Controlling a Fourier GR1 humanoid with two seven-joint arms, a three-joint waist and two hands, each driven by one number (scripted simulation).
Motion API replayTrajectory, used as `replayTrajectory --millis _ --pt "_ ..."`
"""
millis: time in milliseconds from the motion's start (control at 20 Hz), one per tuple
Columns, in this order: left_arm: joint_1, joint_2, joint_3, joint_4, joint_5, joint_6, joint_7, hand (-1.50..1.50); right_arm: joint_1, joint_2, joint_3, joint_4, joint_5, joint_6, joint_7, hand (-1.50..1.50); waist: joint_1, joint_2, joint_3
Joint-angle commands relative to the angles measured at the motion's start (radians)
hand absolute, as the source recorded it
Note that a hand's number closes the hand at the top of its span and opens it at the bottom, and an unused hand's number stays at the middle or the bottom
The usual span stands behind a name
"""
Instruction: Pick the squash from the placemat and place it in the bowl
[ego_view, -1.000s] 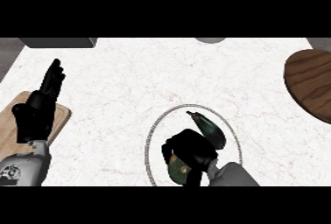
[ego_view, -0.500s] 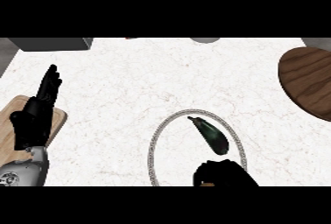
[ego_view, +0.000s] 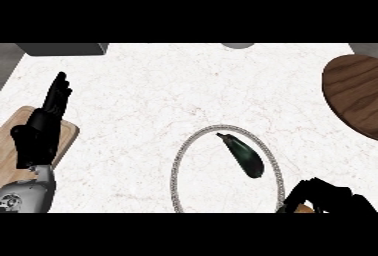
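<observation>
Squash (ego_view: 244, 156) is in the right hand
Right hand (ego_view: 330, 196) has pulled back, closed around it; left hand (ego_view: 40, 134) stays spread.

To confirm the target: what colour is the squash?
The squash is green and orange-brown; head view.

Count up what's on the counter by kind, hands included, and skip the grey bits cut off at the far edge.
Squash: 1
Eggplant: 1
Placemat: 1
Wooden bowl: 1
Wooden board: 1
Hands: 2 (left hand, right hand)
Total: 7
</observation>
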Motion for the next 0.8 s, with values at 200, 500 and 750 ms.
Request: replayTrajectory --millis 200,500,750 --pt "-0.006 -0.032 -0.012 0.009 0.0 -0.003 -0.018 0.0 -0.193 0.005 -0.377 0.004 -0.281 0.055 0.106 1.5 0.022 0.005 0.0" --pt "-0.032 -0.026 -0.016 0.017 -0.018 -0.01 0.027 0.0 -0.362 -0.11 -0.659 0.378 -0.454 0.032 -0.082 1.5 0.027 0.005 0.001" --pt "-0.088 -0.004 0.004 0.018 -0.001 -0.04 0.05 0.0 -0.544 -0.199 -0.749 0.724 -0.468 0.002 -0.214 1.5 0.037 0.007 0.001"
